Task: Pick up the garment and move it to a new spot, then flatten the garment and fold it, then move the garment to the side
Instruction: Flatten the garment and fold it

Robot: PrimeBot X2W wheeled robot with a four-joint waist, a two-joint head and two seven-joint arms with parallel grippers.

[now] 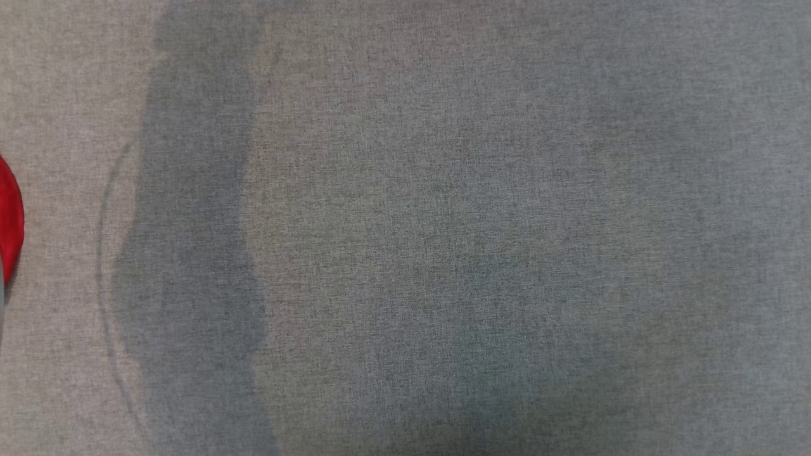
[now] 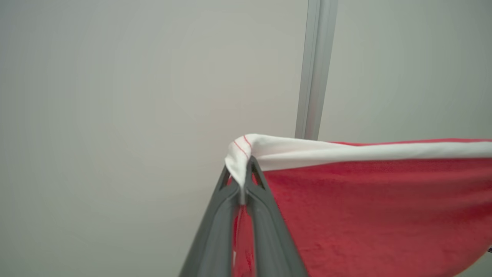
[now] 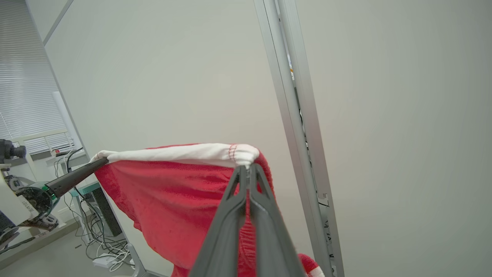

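Note:
The garment [image 3: 180,188] is red knit with a white band along its top edge. It hangs in the air, stretched between both grippers. In the left wrist view my left gripper [image 2: 243,181] is shut on one white corner, the red cloth [image 2: 376,207] spreading to the right. In the right wrist view my right gripper [image 3: 248,169] is shut on the other corner of the white band, and the left gripper [image 3: 98,161] holds the far corner at the left. A sliver of the red garment [image 1: 9,215] shows at the left edge of the head view.
The grey cloth-covered table [image 1: 443,228] spreads across the head view, with a darker shadow band at left. A pale wall and an aluminium post [image 3: 296,115] stand behind the garment. Cables [image 3: 103,250] and equipment sit on the floor at lower left.

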